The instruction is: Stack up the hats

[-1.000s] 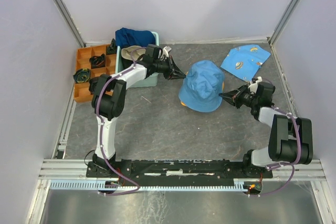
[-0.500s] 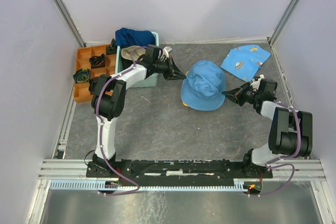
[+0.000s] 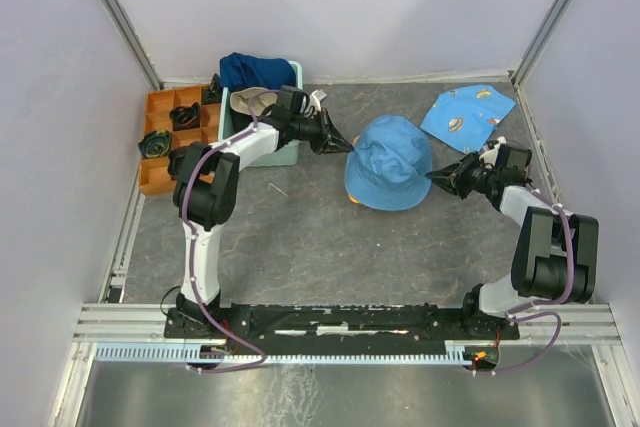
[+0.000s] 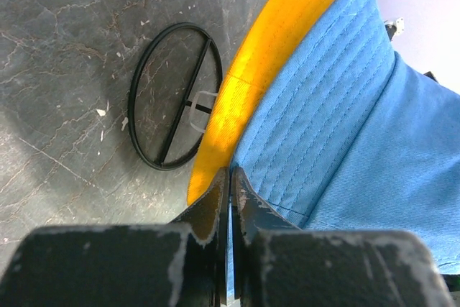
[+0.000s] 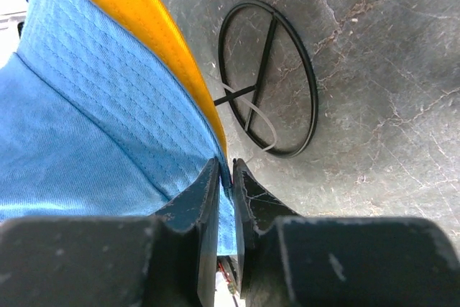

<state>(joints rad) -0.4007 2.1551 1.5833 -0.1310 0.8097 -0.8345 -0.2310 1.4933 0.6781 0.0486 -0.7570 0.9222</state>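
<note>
A light blue hat lies over a yellow-orange hat in the middle of the table, and only an edge of the yellow brim shows. My left gripper is shut on the blue brim at its left side. My right gripper is at the right side of the brim. Its jaws stand slightly apart, with the blue brim still between them. The yellow brim lies under the blue fabric. A dark navy hat sits in the mint tub.
A black wire ring with a crossbar is the base of a stand under the hats. An orange divider tray with dark items stands at the left. A printed light-blue cloth lies at the back right.
The stacked hats shifted slightly to the right, then stayed still. My right gripper's jaws have parted a little on the brim. The left gripper keeps its hold.
</note>
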